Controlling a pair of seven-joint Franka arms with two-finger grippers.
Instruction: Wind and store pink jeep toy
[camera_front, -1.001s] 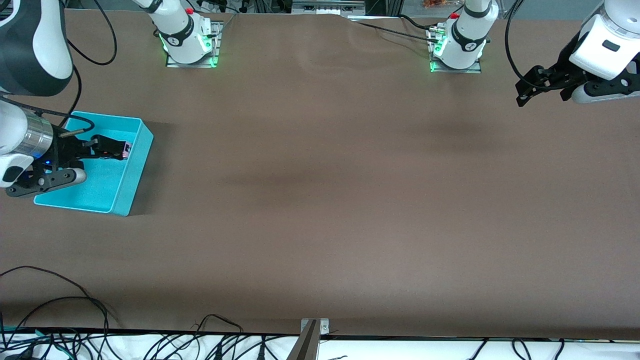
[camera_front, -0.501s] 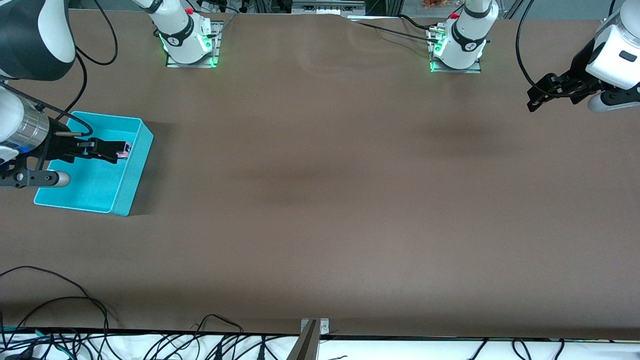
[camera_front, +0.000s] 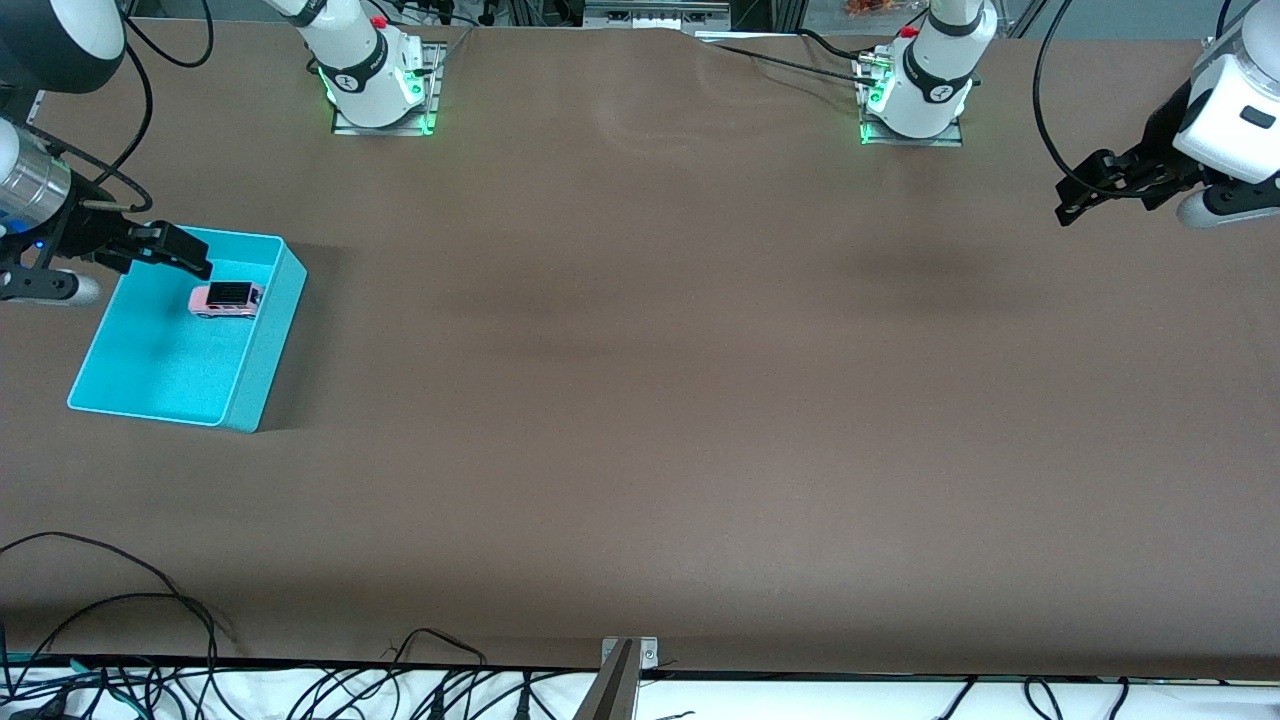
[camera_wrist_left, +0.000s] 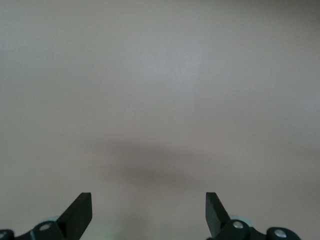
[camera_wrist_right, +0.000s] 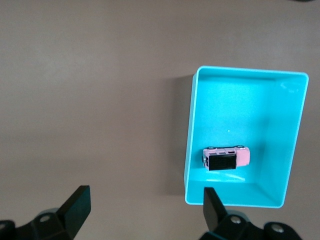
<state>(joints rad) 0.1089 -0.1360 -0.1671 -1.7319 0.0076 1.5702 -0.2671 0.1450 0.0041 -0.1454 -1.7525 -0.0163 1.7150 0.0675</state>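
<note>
One brown table (camera_front: 640, 400) stretches under me, and at the right arm's end sits the cyan bin (camera_front: 150, 395) with the pink jeep toy (camera_front: 227, 298) lying inside, close to the wall nearest the table's middle. My right gripper (camera_front: 165, 250) hangs over the bin's farther rim, jaws spread and empty. My left gripper (camera_front: 1085, 190) waits over bare table at the left arm's end, jaws spread too.

Pale pink boxy toy jeep (camera_front: 226, 298) with black rear roof; plain cyan rectangular plastic bin (camera_front: 262, 350); uniform brown cloth-covered table (camera_front: 660, 380).
</note>
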